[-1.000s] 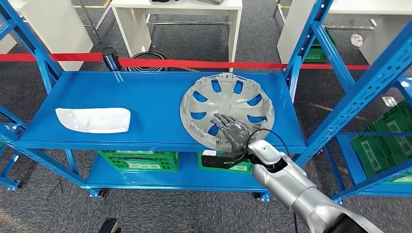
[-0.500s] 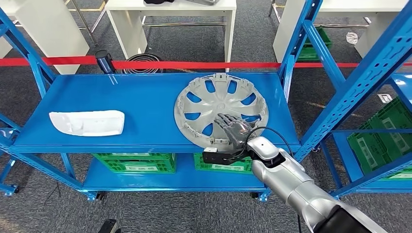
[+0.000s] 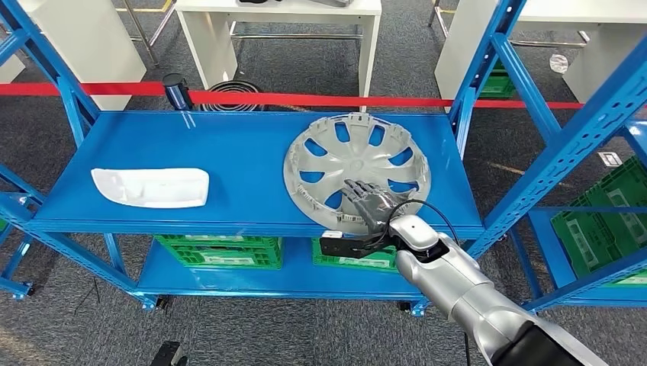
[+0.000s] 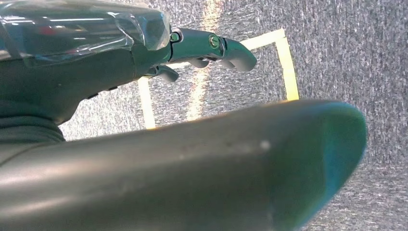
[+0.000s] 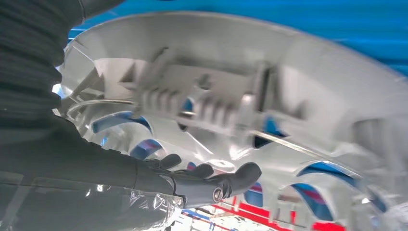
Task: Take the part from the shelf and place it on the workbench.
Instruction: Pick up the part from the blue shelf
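**Right hand flat on hubcap, top shelf deck**

While the right hand rests on the part, the scene reads from left to right as follows. A white moulded panel lies flat on the left part of the blue shelf deck. Well apart from it, the grey hubcap lies inner face up on the right part of the same deck, its near rim at the deck's front edge. The right hand reaches in from below right on a silver arm and lies palm down on the near portion of the hubcap. Its fingers are extended and slightly spread, pointing toward the hub. In the right wrist view, the dark fingers stretch out along the ribbed inner face of the hubcap; no closed grip is visible.

The left hand hangs above grey carpet, fingers loosely curled and holding nothing.

Compared with the frame half a second earlier, the whole picture has shifted slightly, indicating camera movement. The hand's position on the hubcap is unchanged.
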Tool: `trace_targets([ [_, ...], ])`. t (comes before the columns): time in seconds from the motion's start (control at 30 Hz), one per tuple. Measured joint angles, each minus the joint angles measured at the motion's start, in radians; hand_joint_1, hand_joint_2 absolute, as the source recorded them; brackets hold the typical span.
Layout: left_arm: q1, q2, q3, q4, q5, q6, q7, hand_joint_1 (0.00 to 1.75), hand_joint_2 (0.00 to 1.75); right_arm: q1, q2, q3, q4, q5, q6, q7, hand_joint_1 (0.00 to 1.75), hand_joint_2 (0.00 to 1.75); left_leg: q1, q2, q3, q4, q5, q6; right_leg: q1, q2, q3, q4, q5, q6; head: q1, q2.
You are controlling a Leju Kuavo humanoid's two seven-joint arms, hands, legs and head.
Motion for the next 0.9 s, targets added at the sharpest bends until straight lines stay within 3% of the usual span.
trace_targets([
  [0.13,-0.001,0.002,0.000,0.000,0.002,0.001,0.000,0.00,0.00,-0.003,0.001,0.000,0.006,0.002,0.014,0.000,0.00,1.75,0.004,0.001,-0.010,0.013,-0.011,-0.022,-0.001,0.001,0.008,-0.015,0.009,-0.023,-0.001,0.000],
  [0.17,-0.001,0.003,0.000,0.000,0.003,0.002,-0.001,0.00,0.00,-0.004,0.001,0.000,0.008,0.002,0.017,-0.001,0.00,1.75,0.006,0.002,-0.023,0.041,-0.030,-0.028,-0.004,0.001,0.010,-0.017,0.010,-0.028,-0.002,0.000],
  [0.23,-0.002,0.005,0.000,0.000,0.008,0.004,-0.002,0.00,0.00,-0.005,0.003,-0.001,0.015,0.004,0.019,-0.001,0.14,1.75,0.010,0.003,-0.079,0.165,-0.092,-0.039,-0.005,0.001,0.011,-0.017,0.010,-0.033,-0.003,0.000],
  [0.3,-0.002,0.007,0.000,0.000,0.012,0.006,-0.003,0.00,0.00,-0.005,0.003,0.000,0.025,0.005,0.021,-0.001,0.90,1.75,0.014,0.004,-0.139,0.289,-0.134,-0.044,-0.005,0.001,0.010,-0.017,0.010,-0.034,-0.002,0.000],
  [0.33,-0.002,0.007,0.000,0.000,0.012,0.006,-0.003,0.00,0.00,-0.005,0.003,-0.001,0.031,0.005,0.021,-0.002,1.27,1.75,0.015,0.005,-0.147,0.303,-0.129,-0.045,-0.005,0.001,0.011,-0.017,0.010,-0.034,-0.003,0.000],
  [0.37,-0.002,0.008,0.000,0.000,0.013,0.006,-0.003,0.00,0.00,-0.005,0.003,-0.001,0.036,0.005,0.020,-0.004,1.62,1.75,0.015,0.005,-0.130,0.267,-0.102,-0.045,-0.005,0.001,0.013,-0.017,0.010,-0.034,-0.002,0.000],
  [0.4,-0.003,0.010,0.000,0.000,0.013,0.006,-0.003,0.00,0.00,-0.006,0.003,-0.002,0.040,0.004,0.019,-0.006,1.71,1.75,0.016,0.006,-0.097,0.200,-0.064,-0.043,-0.005,0.002,0.015,-0.016,0.009,-0.033,-0.003,0.000],
  [0.47,-0.005,0.012,0.000,0.000,0.014,0.006,-0.004,0.00,0.00,-0.011,0.003,-0.004,0.048,0.003,0.015,-0.009,1.71,1.75,0.014,0.005,-0.025,0.058,-0.012,-0.037,-0.001,0.003,0.015,-0.016,0.009,-0.031,-0.002,0.000],
  [0.53,-0.006,0.014,0.000,0.000,0.014,0.007,-0.004,0.00,0.00,-0.016,0.003,-0.007,0.055,0.002,0.010,-0.015,1.70,1.75,0.010,0.005,0.001,0.006,-0.006,-0.029,0.003,0.005,0.009,-0.016,0.011,-0.024,-0.001,0.000],
  [0.6,-0.007,0.015,0.000,0.000,0.016,0.006,-0.005,0.00,0.00,-0.018,0.001,-0.009,0.062,0.001,0.005,-0.021,1.67,1.75,0.009,0.007,0.003,0.000,-0.004,-0.017,0.004,0.007,0.005,-0.017,0.013,-0.015,-0.001,0.000],
  [0.67,-0.008,0.015,0.000,0.000,0.019,0.006,-0.006,0.00,0.00,-0.020,-0.002,-0.010,0.069,-0.001,0.000,-0.026,1.61,1.75,0.013,0.011,0.007,-0.011,0.003,-0.002,0.004,0.007,-0.013,0.019,-0.009,-0.011,0.001,0.000],
  [0.77,-0.010,0.016,0.000,-0.001,0.021,0.007,-0.006,0.00,0.00,-0.023,-0.005,-0.011,0.080,-0.005,-0.006,-0.032,1.51,1.75,0.013,0.017,0.003,-0.016,0.011,0.010,0.003,0.005,-0.103,0.212,-0.094,-0.017,0.005,0.000],
  [0.8,-0.010,0.016,0.000,-0.001,0.023,0.007,-0.007,0.00,0.00,-0.024,-0.006,-0.011,0.084,-0.006,-0.007,-0.032,1.52,1.75,0.013,0.018,0.001,-0.015,0.013,0.010,0.002,0.005,-0.128,0.268,-0.112,-0.016,0.005,0.000],
  [0.83,-0.010,0.016,0.000,-0.001,0.024,0.007,-0.007,0.00,0.00,-0.025,-0.006,-0.012,0.087,-0.008,-0.008,-0.033,1.53,1.75,0.013,0.018,0.000,-0.015,0.014,0.010,0.001,0.005,-0.134,0.289,-0.117,-0.010,0.005,0.000],
  [0.87,-0.010,0.016,0.000,-0.001,0.026,0.008,-0.008,0.00,0.00,-0.028,-0.006,-0.013,0.090,-0.010,-0.009,-0.034,1.55,1.75,0.013,0.017,0.000,-0.014,0.015,0.009,-0.001,0.004,-0.117,0.265,-0.104,-0.003,0.005,0.000],
  [0.9,-0.010,0.015,0.000,-0.001,0.028,0.008,-0.008,0.00,0.00,-0.031,-0.006,-0.013,0.092,-0.012,-0.010,-0.036,1.58,1.75,0.013,0.015,0.000,-0.012,0.015,0.007,-0.003,0.003,-0.079,0.199,-0.080,0.005,0.005,0.000],
])
